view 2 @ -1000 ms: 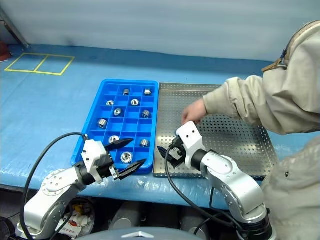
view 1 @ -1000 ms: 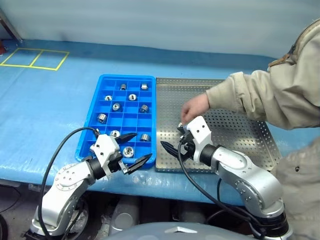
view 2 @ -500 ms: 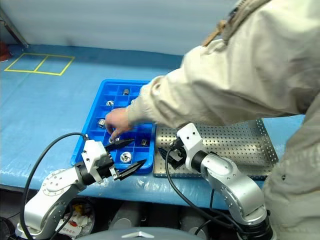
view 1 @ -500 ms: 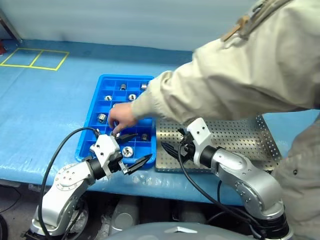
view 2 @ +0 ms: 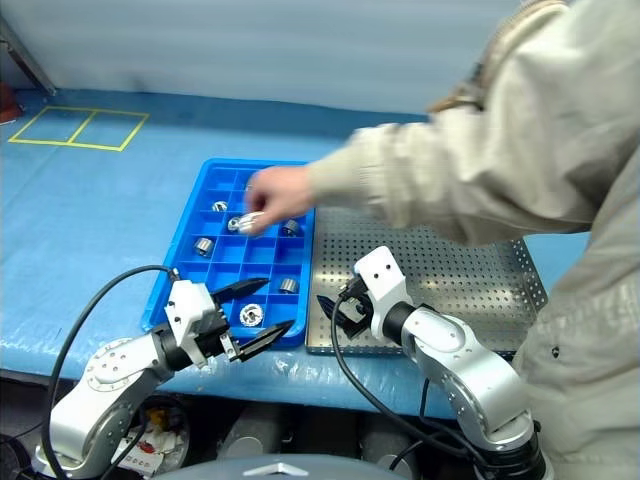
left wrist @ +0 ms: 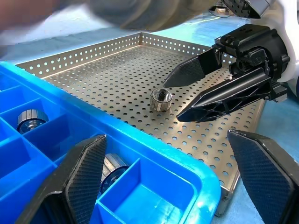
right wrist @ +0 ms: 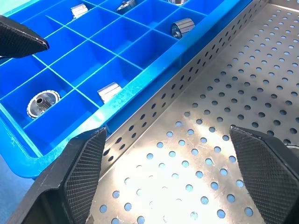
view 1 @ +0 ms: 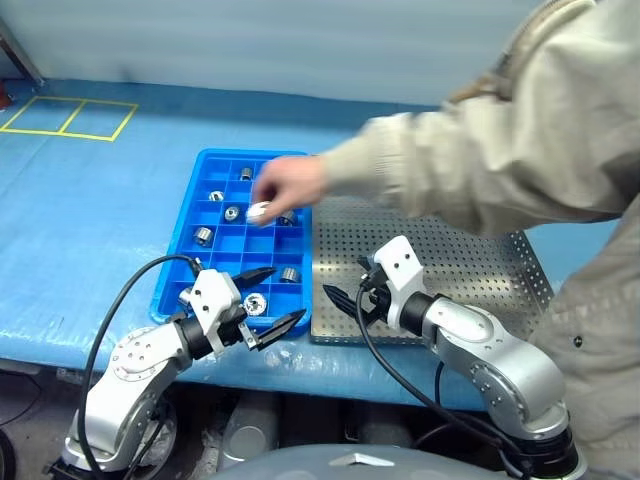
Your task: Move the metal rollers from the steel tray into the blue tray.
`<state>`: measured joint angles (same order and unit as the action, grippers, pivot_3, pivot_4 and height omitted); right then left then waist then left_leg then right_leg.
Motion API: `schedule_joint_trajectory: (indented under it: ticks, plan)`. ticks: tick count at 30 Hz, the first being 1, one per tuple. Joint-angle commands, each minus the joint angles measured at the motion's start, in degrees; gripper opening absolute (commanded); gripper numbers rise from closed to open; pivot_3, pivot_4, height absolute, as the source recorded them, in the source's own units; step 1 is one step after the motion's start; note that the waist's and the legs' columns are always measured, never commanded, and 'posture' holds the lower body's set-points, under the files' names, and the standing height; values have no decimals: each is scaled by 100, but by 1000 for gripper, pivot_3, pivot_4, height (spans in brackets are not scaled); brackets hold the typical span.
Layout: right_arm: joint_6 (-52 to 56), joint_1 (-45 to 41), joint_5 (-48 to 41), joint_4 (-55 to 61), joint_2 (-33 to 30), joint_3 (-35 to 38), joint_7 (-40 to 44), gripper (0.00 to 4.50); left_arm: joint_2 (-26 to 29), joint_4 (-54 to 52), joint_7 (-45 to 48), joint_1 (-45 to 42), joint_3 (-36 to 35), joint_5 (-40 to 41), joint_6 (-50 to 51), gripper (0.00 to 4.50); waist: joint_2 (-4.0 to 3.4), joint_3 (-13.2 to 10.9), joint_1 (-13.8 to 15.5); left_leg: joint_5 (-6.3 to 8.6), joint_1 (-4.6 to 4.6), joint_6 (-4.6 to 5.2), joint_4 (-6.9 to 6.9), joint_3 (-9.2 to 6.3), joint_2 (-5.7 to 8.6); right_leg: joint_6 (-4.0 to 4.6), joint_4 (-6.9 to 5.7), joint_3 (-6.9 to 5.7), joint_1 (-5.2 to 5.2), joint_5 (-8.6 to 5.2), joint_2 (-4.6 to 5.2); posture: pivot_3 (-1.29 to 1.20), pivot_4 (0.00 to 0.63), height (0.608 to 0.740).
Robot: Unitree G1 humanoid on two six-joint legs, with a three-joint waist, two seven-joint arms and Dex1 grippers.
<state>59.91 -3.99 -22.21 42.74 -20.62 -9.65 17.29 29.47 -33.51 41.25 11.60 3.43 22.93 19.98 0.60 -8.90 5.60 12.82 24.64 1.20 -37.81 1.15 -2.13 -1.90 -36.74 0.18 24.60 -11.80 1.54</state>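
Note:
The blue tray [view 1: 200,262] lies left of the steel tray [view 1: 470,262], and several metal rollers [view 1: 203,236] sit in its cells. A person's hand [view 1: 287,184] hovers over the blue tray's far half with a roller [view 1: 258,211] in its fingers. One roller [left wrist: 161,99] stands on the steel tray's perforated floor, just in front of my right gripper's tips. My right gripper [view 1: 340,283] is open and empty over the steel tray's near left corner. Open and empty too, my left gripper [view 1: 289,290] hangs at the blue tray's near right corner.
The person's sleeve [view 1: 480,170] stretches from the right across the steel tray's far part. Both trays rest on a blue sheet [view 1: 90,220] marked with yellow tape squares [view 1: 70,117] at the far left. The table's front edge runs just below the grippers.
The person's hand left the steel tray, reached to the blue tray's near cells, and now sits over its far half with a roller. Both grippers stayed put.

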Motion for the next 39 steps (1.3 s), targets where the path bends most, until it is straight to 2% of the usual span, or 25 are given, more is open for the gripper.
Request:
schedule_joint_trajectory:
  ticks: [1,21,30,39]
  plan:
    - [-116,-27,-26,197,-30,36,-3,4451,29,-21,-1,-49,25,21,-10,4500,0,0,0,0,0,0,0,0,0,0,0,0,0,0,0,255,150,740]
    - [-129,25,-1,286,-13,99,-95,4451,29,90,39,-232,82,22,-57,4500,0,0,-2,0,0,0,0,0,0,0,0,1,1,0,0,249,150,740]
    - [-114,-40,330,225,36,532,-613,4451,-70,322,140,-786,138,198,-30,4500,0,0,-69,0,1,0,-4,4,2,0,-2,4,0,0,0,161,150,740]
    - [-415,-673,966,-1338,1059,642,-1573,4451,-134,421,247,-882,366,137,-43,4500,0,0,-234,0,-6,1,-2,16,7,0,-12,20,3,0,-15,151,150,740]
